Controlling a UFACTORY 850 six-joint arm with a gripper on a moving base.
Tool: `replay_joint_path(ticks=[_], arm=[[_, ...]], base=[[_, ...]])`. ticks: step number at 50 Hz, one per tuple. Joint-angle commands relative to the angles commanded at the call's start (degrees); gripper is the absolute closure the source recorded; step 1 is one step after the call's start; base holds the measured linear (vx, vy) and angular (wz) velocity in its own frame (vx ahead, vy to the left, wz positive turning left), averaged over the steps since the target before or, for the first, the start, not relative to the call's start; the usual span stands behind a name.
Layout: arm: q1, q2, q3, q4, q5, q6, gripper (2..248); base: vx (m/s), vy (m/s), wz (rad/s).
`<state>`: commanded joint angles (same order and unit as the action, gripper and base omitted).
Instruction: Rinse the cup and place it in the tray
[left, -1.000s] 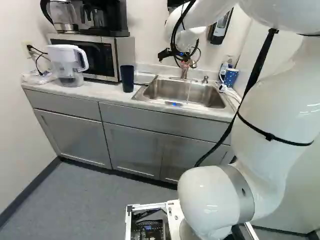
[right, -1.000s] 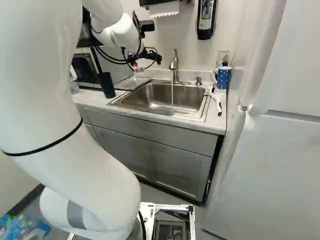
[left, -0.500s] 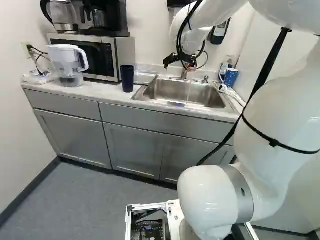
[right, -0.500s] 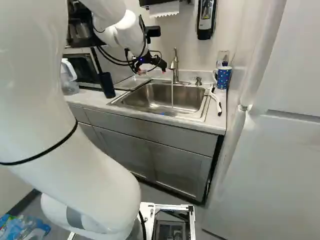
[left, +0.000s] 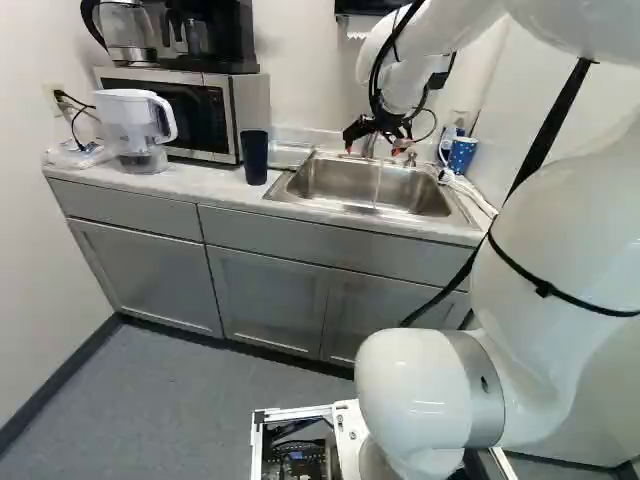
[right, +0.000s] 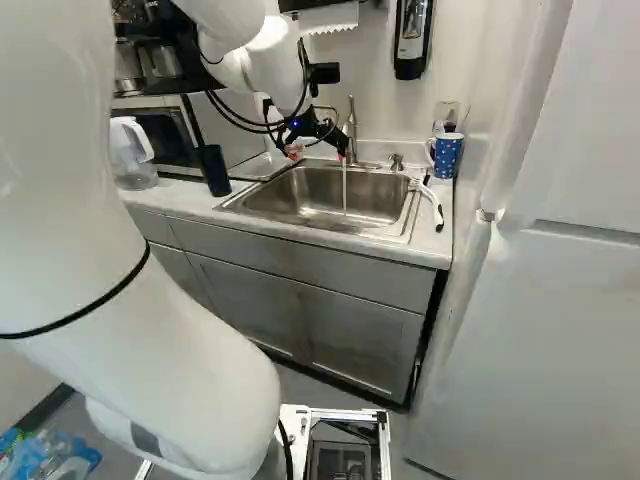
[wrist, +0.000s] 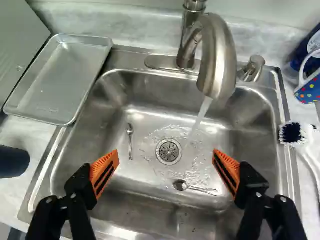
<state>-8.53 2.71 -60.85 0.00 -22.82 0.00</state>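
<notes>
The dark blue cup (left: 255, 158) is standing upright on the counter (left: 205, 183) just left of the sink (wrist: 295, 175), with the metal tray (wrist: 59, 80) at the sink's back left corner. Over the sink hangs the gripper (right: 317, 155), its fingers spread wide with nothing held between them, while water (wrist: 201, 117) runs from the faucet (wrist: 218, 57) at the back and two spoons (wrist: 180, 185) lie in the basin. Right of the sink I can see a brush (wrist: 304, 137) and, behind it, a spotted blue mug (right: 447, 155).
</notes>
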Motion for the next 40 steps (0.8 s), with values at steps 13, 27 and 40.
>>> replay_joint_path(ticks=[13, 27, 40], arm=[[-2.6, 0.4, 0.4, 0.0, 0.0, 0.0, 3], [-4.22, 0.66, 0.65, 0.0, 0.0, 0.0, 3], [-4.22, 0.66, 0.65, 0.0, 0.0, 0.0, 3]], base=[[0.0, 0.0, 0.0], [0.0, 0.0, 0.0], [0.0, 0.0, 0.0]])
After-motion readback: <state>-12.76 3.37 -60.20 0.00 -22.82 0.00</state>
